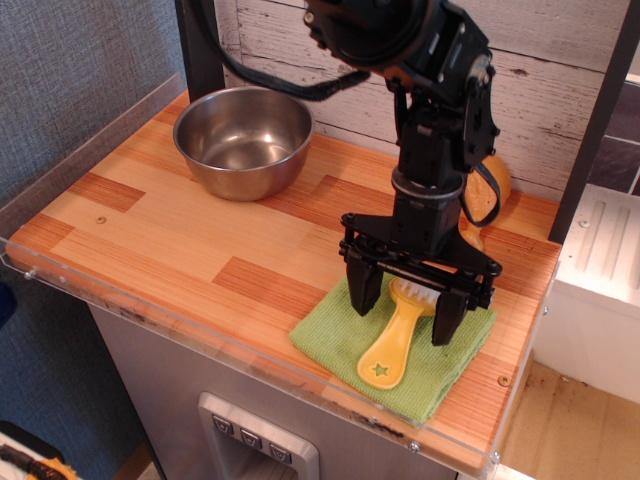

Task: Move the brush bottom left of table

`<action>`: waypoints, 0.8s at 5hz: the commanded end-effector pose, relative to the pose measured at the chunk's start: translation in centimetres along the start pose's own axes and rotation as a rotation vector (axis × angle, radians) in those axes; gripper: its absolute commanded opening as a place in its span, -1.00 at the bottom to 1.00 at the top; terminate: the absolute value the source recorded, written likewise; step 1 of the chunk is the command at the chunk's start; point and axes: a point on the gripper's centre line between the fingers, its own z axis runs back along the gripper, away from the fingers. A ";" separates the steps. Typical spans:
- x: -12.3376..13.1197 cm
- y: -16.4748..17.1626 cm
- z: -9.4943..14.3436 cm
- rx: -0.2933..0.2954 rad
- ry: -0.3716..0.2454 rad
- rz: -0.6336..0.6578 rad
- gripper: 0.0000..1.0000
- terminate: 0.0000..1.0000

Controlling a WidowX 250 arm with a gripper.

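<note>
Two black fingers of my gripper (408, 311) hang spread wide over the green cloth (340, 327), one on each side of the brush (395, 340), with nothing held between them. The left-hand finger in the picture comes down beside the bristle end, and the other finger comes down past the far side of the handle; whether either tip touches the cloth I cannot tell. The brush lies flat on the cloth, its white bristles toward the back under my gripper bar and its yellow rounded handle with the star cutout pointing toward the front edge of the table (180, 250). The cloth sits at the front right part of the table, close to the clear rim. A steel bowl (243, 140) stands at the back left, well apart from the cloth. Behind my arm, near the back right corner, an orange-tan toy drumstick (486, 190) shows partly, the rest hidden by my wrist. The front left of the table shows bare wood planks.
</note>
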 end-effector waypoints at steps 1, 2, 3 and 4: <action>1.0 -0.6 0.1 0.012 -0.018 -0.024 1.00 -1.00; 1.0 -0.5 0.1 0.016 -0.019 -0.034 -1.00 -1.00; 0.9 -0.6 0.4 0.018 -0.023 -0.032 -1.00 -1.00; 0.8 -0.8 0.8 0.010 -0.029 -0.021 -1.00 -1.00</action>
